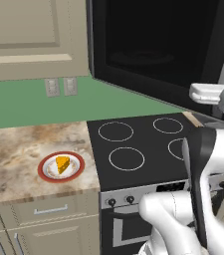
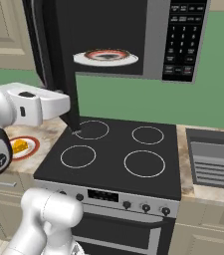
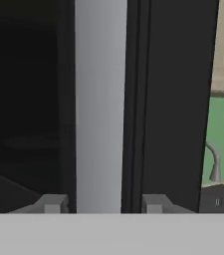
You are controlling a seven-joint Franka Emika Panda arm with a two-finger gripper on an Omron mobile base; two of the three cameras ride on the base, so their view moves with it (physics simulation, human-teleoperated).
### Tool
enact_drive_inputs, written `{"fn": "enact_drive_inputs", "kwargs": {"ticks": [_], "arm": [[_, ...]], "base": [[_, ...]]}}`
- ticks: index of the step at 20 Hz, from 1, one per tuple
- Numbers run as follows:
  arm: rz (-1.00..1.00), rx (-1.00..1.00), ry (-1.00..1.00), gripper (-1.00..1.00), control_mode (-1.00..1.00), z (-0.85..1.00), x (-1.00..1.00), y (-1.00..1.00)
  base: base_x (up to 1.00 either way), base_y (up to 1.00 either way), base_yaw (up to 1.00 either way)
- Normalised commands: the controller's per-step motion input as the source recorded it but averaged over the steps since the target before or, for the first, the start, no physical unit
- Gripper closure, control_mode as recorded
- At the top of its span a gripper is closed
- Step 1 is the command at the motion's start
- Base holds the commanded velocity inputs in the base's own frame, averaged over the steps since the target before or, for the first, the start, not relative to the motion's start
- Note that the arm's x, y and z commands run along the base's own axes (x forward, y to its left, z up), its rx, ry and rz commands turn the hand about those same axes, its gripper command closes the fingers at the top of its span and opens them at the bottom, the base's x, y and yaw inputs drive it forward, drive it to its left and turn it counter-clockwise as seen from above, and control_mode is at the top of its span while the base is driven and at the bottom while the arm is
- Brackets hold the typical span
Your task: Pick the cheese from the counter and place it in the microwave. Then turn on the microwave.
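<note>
Stove (image 1: 143, 149) nearest, black glass top with four white rings, knobs along its front edge. White arm rises in front of it in both base views.

Counter (image 1: 14, 154) to the left of the stove, beige-brown marbled stone, drawer fronts below. On it, a round white plate (image 1: 48, 172) with a red rim, near the stove's left edge. Cheese (image 1: 62, 164), orange-yellow wedge, lies on that plate; plate and wedge also show in the right base view, part hidden behind the arm.

Right of the stove, a sink (image 2: 214, 158) set into more counter.

Above the stove, the microwave (image 2: 156, 40), door (image 2: 54, 55) swung open toward the left. Inside, a second red-rimmed plate (image 2: 106, 57) sits on the floor of the cavity. Button panel on the right side of the microwave front.

Gripper (image 3: 103, 203) up at the open door's edge. In the hand view its two finger tips (image 3: 51, 203) stand well apart, one on each side of the door's silver handle bar (image 3: 99, 99). Jaws wide, not closed on the bar; whether the tips touch it, cannot tell.

Far: green wall with two outlets (image 1: 61, 86), beige cabinets above.
</note>
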Motion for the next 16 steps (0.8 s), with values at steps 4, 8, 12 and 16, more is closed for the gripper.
{"fn": "enact_drive_inputs", "kwargs": {"ticks": [4,8,12,16], "arm": [[-0.17,-0.05,0.00,1.00,-1.00,0.24,-0.27,0.26],[-0.16,-0.02,0.00,1.00,-1.00,0.20,-0.27,0.23],[-0.13,-0.03,0.00,1.00,-1.00,0.18,-0.19,0.20],[-0.06,-0.03,0.00,-1.00,-1.00,0.14,-0.09,0.04]], "base": [[0.00,0.00,0.00],[0.00,0.00,0.00],[0.00,0.00,0.00],[0.00,0.00,0.00]]}}
